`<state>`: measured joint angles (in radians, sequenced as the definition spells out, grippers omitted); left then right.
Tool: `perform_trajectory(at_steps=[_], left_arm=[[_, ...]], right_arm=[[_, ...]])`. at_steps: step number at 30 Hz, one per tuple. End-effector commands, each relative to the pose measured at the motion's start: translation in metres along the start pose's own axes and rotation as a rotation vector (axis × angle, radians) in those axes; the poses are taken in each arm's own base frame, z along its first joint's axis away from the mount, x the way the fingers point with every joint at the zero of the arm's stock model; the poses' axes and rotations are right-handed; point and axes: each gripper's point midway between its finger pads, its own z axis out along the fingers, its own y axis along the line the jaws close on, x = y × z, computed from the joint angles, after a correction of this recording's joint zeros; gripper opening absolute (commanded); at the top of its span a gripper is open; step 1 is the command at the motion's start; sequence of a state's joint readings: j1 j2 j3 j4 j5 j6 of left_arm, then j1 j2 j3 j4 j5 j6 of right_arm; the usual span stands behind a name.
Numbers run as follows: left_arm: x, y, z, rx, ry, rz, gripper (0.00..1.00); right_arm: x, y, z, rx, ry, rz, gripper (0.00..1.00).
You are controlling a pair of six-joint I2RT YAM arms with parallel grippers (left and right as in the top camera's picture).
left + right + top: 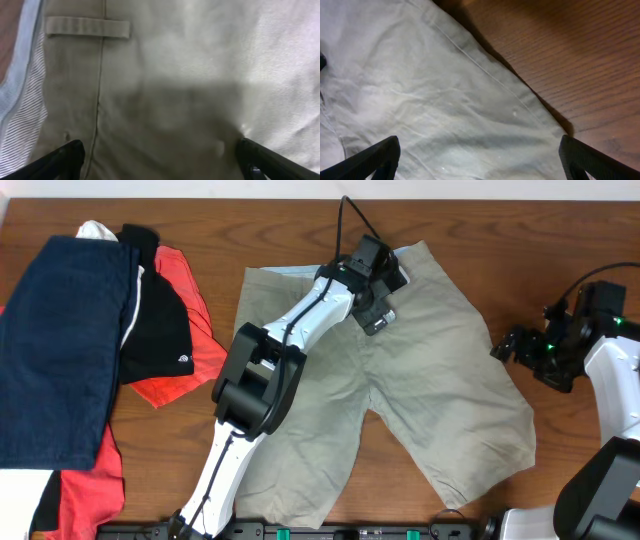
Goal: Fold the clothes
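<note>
The khaki-beige shorts [440, 380] lie spread flat in the middle of the table, waistband at the far side, two legs toward the front. My left gripper [378, 318] hovers open over the waistband near the fly. In the left wrist view the fingers [160, 160] are wide apart over khaki cloth [175, 85], with a belt loop [87, 27] and the pale blue inner waistband [22, 75] showing. My right gripper [507, 346] is open beside the shorts' right side. In the right wrist view its fingers [480, 157] span the shorts' side edge [445, 100].
A navy blue garment [55, 340], a black garment [155, 320] and orange-red garments [180, 280] lie piled at the left. Bare wooden table [560, 240] shows right of the shorts and in the right wrist view [570, 60].
</note>
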<state>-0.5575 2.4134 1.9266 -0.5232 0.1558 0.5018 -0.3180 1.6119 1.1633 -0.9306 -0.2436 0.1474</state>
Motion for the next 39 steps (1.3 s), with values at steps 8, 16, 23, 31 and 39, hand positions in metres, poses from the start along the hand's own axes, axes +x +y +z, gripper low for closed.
perform_trajectory(at_steps=[8,16,23,31,39], left_arm=[[0.019,-0.004,0.015,0.01,0.057,0.012,0.98],[0.023,-0.003,0.02,0.012,0.066,0.009,0.98],[0.036,0.012,0.026,-0.017,0.095,-0.006,0.98],[0.065,0.043,0.035,-0.034,0.126,-0.072,0.98],[0.082,0.077,0.044,-0.091,0.119,-0.125,0.98]], right_arm=[[0.003,0.003,-0.003,0.01,0.012,-0.024,0.99],[0.01,0.002,-0.003,0.014,0.04,-0.018,0.99],[0.01,0.003,-0.003,0.013,0.04,-0.031,0.99],[0.007,0.004,-0.003,0.012,0.03,-0.034,0.99],[0.002,0.005,-0.003,0.009,0.01,-0.038,0.99]])
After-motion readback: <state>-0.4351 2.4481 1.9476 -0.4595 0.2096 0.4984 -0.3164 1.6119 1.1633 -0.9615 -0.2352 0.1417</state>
